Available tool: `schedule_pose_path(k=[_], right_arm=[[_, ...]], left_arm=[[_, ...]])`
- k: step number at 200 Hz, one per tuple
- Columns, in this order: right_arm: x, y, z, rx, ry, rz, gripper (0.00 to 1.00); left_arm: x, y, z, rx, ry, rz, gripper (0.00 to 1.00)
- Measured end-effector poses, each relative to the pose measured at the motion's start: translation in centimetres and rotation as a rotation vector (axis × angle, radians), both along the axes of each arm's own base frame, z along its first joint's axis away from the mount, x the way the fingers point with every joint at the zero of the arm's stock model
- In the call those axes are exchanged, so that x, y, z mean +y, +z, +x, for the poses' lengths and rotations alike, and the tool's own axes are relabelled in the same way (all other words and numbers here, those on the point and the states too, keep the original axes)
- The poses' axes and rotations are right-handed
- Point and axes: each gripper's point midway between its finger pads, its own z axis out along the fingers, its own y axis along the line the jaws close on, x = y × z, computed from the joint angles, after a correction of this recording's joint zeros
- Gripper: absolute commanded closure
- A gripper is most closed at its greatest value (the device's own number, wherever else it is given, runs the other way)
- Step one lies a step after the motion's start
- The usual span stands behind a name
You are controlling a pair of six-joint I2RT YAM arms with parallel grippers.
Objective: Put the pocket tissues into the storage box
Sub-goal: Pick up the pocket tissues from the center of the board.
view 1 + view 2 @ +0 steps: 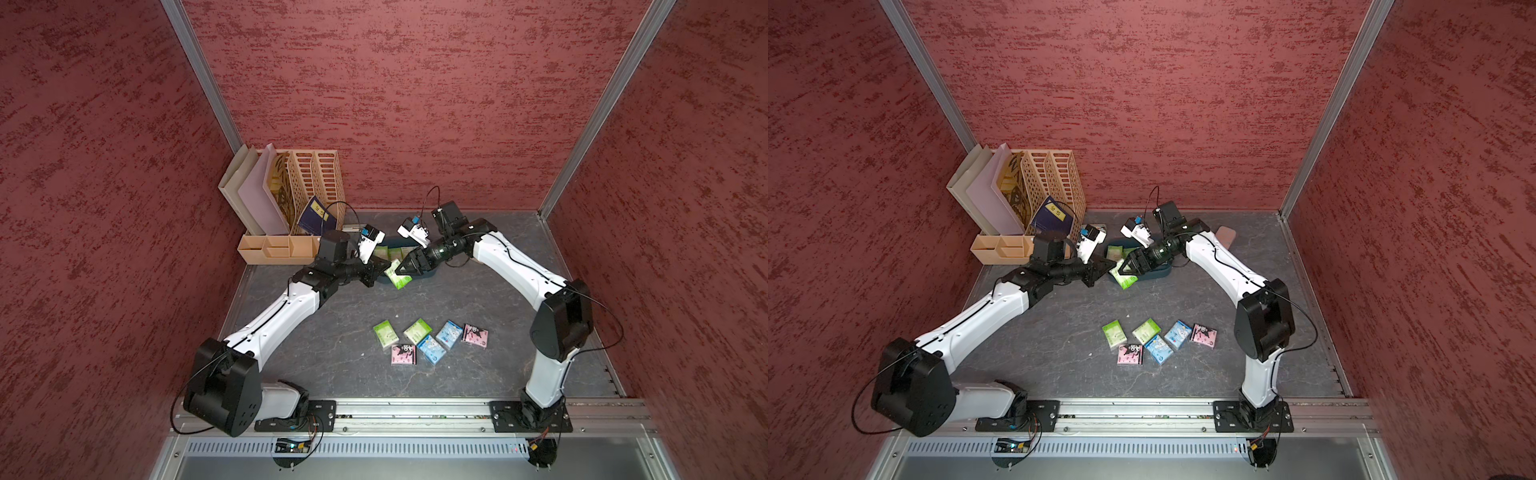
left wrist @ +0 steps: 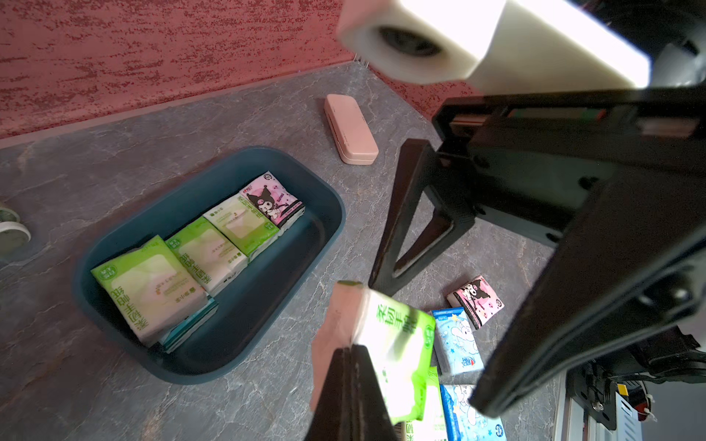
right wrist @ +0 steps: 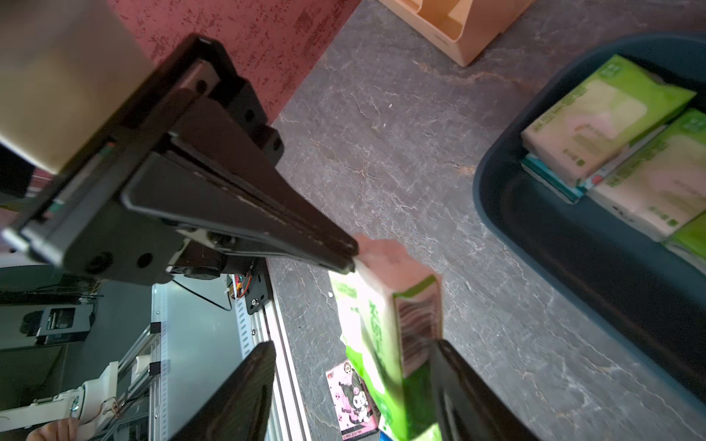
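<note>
step: mid-air handoff of one green-and-white packet (image 2: 397,343), by the look of it left to right
left pincer (image 3: 351,259): pressed together on the packet's top edge, thin pinch
right pincer (image 3: 351,345): spread, one finger each side of the packet; one looks to be touching, the other shows a gap, so no grip yet
held packet place: in the air, just by the near rim of the storage box (image 2: 263,305), far middle of the worktop (image 1: 332,353)
in box: three green-and-white and one pink cartoon packet in a row along the far side, a blue one under the leftmost; near strip bare
loose packets (image 1: 431,349): six, near centre of worktop, well apart from the box
do well: right clamps the flat faces mid-body, square on, before left lets go; then lays it flat in the bare near strip
risk: soft packet hangs from its edge and may swing or slip; the two pincers are very close, may clash
ignore: pink case (image 2: 351,130), beige file organizer (image 1: 307,183)
</note>
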Motion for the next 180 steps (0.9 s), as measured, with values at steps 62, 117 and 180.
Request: schedule_pose_path(k=[62,117,180], right_arm=[[0.1,-0.7,0.4,-0.015,-0.024,-0.039,0.57],[0.6,-0.7,0.8,-0.015,-0.040,-0.029,1.00],[1.0,-1.5,4.8,0.070,-0.212,-0.014,1.00]], left_arm=[[-0.1,0.3,0.0,-0.007,-0.005,-0.010,1.00],[0.5,0.3,0.3,-0.015,0.033,-0.009,0.00],[4.7,0.3,2.6,-0.029,0.279,-0.032,0.00]])
